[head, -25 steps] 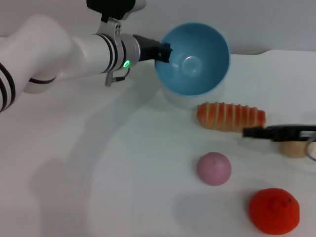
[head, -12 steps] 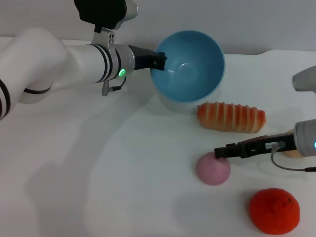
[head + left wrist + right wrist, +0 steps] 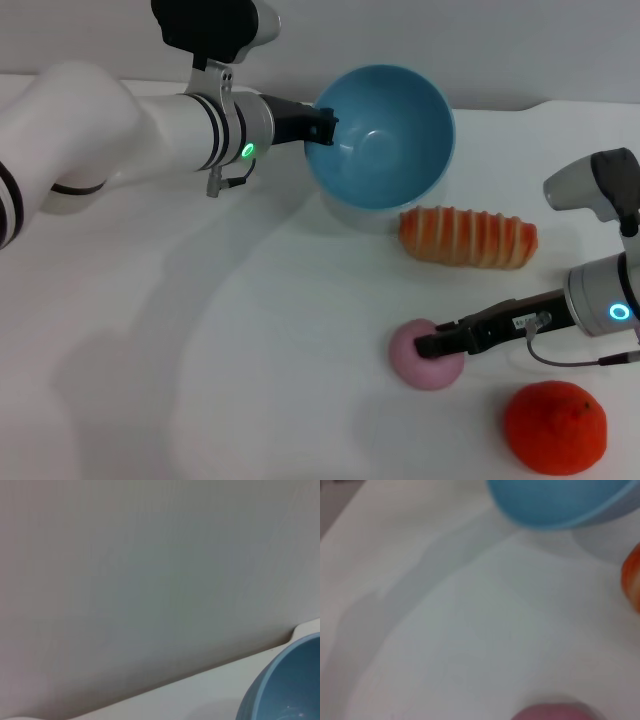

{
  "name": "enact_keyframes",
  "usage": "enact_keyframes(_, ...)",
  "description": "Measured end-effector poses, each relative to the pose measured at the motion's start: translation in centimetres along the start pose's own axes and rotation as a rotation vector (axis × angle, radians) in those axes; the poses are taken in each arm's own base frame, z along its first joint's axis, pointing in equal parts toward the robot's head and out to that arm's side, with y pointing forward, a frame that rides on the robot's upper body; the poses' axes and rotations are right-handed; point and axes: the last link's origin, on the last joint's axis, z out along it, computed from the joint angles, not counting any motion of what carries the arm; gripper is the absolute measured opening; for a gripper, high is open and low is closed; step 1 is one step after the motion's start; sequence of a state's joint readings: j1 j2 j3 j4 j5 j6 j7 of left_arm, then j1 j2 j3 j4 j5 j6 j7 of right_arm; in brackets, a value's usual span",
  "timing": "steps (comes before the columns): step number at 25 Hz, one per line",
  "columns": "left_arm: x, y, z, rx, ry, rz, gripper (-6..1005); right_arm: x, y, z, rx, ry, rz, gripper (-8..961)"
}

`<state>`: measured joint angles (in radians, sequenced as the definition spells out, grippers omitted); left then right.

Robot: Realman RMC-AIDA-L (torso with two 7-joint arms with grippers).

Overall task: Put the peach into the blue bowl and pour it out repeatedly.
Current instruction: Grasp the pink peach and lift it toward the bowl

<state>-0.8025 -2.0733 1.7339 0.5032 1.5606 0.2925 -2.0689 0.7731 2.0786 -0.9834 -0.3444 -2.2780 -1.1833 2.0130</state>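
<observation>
The blue bowl (image 3: 385, 130) is held tilted above the table at the back, its opening facing me, and it is empty. My left gripper (image 3: 322, 122) is shut on its left rim. The bowl also shows in the left wrist view (image 3: 290, 685) and the right wrist view (image 3: 555, 500). The pink-mauve peach (image 3: 420, 362) lies on the white table at front right. My right gripper (image 3: 428, 346) reaches in from the right and sits at the peach's top. The peach's top edge shows in the right wrist view (image 3: 552, 712).
A striped orange-red oblong piece (image 3: 468, 237) lies below the bowl, between it and the peach. A bright orange-red bumpy fruit (image 3: 555, 427) sits at the front right, close to my right arm. The table's back edge meets a grey wall (image 3: 150, 580).
My right gripper has moved left and down from the table's right side onto the peach, which shifted slightly left. The bowl tilted and moved a little left, then held still.
</observation>
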Motion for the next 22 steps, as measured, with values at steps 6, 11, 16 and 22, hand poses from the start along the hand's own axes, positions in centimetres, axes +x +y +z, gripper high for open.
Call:
enact_keyframes(6, -0.6, 0.1, 0.0, -0.001, -0.012, -0.017, -1, -0.5, -0.3, -0.4, 0.018, -0.036, -0.005, 416)
enact_keyframes(11, -1.1, 0.3, 0.0, -0.008, -0.028, -0.022, -1, -1.1, -0.4, -0.9, 0.026, -0.063, -0.015, 289)
enact_keyframes(16, -1.4, 0.2, -0.1, -0.01, -0.037, -0.046, -1, -1.7, -0.4, -1.2, 0.034, -0.073, -0.043, 182)
enact_keyframes(22, -1.7, 0.2, -0.3, -0.032, -0.058, -0.067, -2, -5.0, 1.6, -5.1, -0.031, -0.103, -0.213, 57)
